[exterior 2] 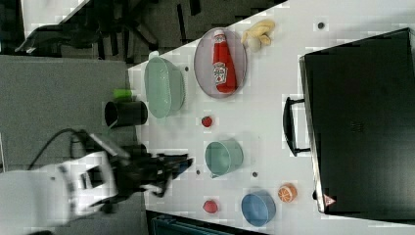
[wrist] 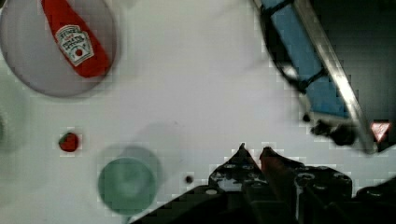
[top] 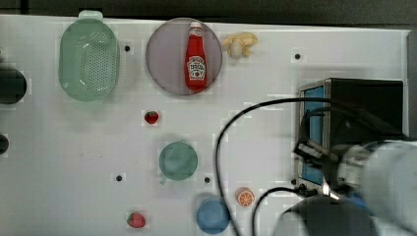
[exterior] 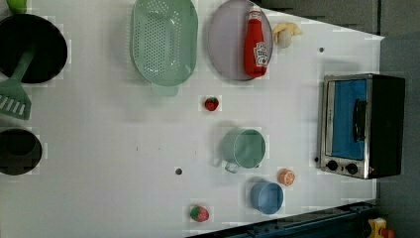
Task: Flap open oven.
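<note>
- White bench (exterior: 124, 148) carries your oven (exterior: 361, 124), at 3 o'clock in the left view, door shut, dark bar handle (exterior: 359, 120) across the blue glass.
- Your hand (wrist: 254, 151): fingertips nearly together, nothing between them, hanging over bare bench, apart from the oven's front.
- Green cup (exterior: 243, 148) sits near centre; ketchup bottle (exterior: 256, 44) lies on a grey plate (exterior: 225, 44) at 12 o'clock in the left view.

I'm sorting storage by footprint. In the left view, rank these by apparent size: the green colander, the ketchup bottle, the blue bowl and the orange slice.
Largest to smallest:
1. Green perforated plastic colander
2. Red plastic ketchup bottle
3. Round blue bowl
4. Small orange slice
</note>
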